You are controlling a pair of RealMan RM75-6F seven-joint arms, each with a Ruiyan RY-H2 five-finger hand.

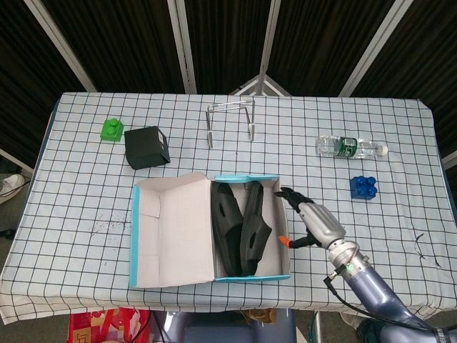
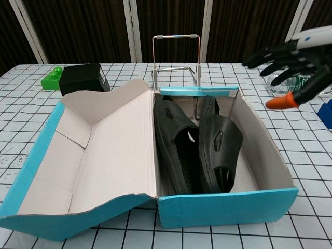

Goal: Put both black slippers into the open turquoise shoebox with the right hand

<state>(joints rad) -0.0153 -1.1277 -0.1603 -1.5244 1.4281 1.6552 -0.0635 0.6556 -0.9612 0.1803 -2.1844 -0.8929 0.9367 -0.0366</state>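
**Both slippers in the box, right hand clear**

The two slippers, one [image 2: 175, 148] on the left and the other [image 2: 220, 150] on the right, stood on edge side by side in the right half of the shoebox [image 2: 228, 206], soles both facing left. The right one tilted toward the box's right wall; whether it touched that wall could not be made out. The box lid [image 2: 98, 150] lay folded open to the left.

The right hand [image 2: 288, 54] hung above and to the right of the box, fingers [image 2: 259, 56] spread and pointing left, holding nothing, its orange-tipped thumb [image 2: 278, 102] angled down. In the head view the hand [image 1: 314, 221] sat just outside the box's right wall, forearm [image 1: 371, 286] running back toward the lower right.

The left hand appeared in neither view.

On the table beyond: a wire rack [image 2: 175, 57], black cube [image 2: 82, 78], green block [image 2: 52, 79], bottle [image 1: 350, 147] and blue block [image 1: 364, 187].
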